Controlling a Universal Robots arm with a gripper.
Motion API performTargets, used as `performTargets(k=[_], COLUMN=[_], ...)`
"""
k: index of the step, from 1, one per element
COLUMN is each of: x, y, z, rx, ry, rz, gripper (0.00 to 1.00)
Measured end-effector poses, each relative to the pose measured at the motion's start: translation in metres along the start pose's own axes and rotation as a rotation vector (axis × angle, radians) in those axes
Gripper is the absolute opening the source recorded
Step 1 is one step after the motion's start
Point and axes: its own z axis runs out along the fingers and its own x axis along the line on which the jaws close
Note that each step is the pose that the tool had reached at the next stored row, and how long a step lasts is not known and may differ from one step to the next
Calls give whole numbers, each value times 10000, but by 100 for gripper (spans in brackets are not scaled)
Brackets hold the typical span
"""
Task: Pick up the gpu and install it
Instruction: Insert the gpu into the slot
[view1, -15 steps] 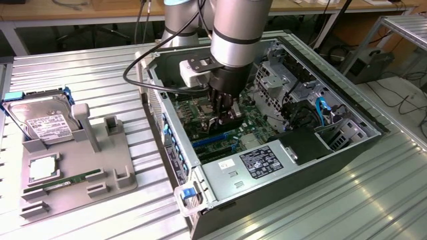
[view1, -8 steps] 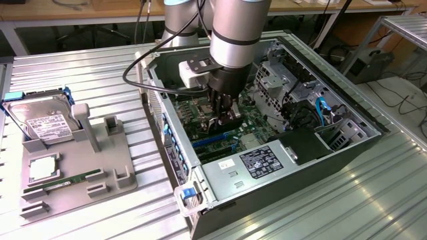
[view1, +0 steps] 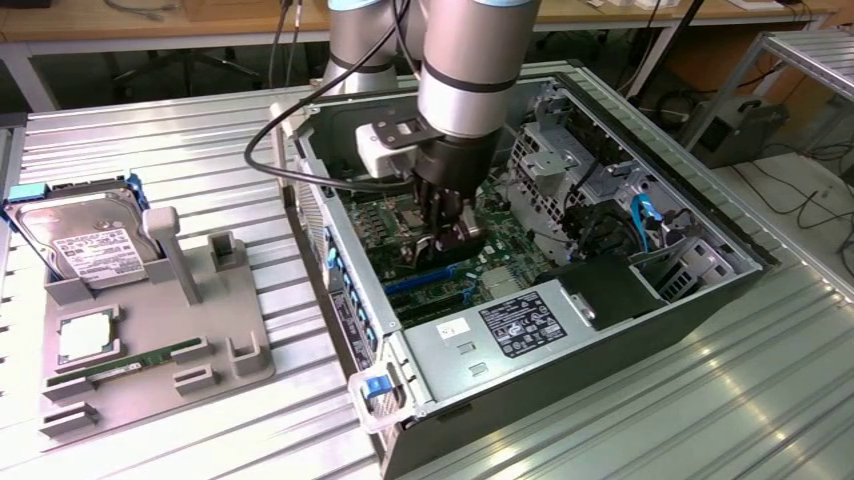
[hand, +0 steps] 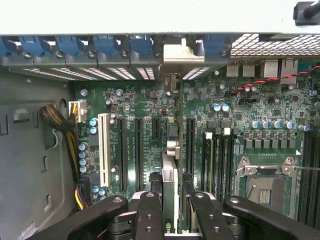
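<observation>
Computer case, open: you have the motherboard and power supply inside. The gripper is clamped on the gpu, which stands edge-on over the motherboard's slots with its bracket at the rear wall. Grey tray, exterior view's left: hard drive, memory stick.

I work in what looks like a robotics lab or an electronics workshop. The counter under my arm is ribbed sheet metal. An open desktop computer case lies on it, its motherboard bare to view. Beside the case, a grey fixture holds loose parts in their own slots, a hard drive among them. Behind stand wooden workbenches. At the exterior view's right, cables trail on the floor near a metal frame.
</observation>
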Motion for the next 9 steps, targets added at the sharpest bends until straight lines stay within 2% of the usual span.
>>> performTargets(k=[9], x=[-13], y=[34], z=[38], rx=[67], ry=[16], rz=[28], gripper=[26])
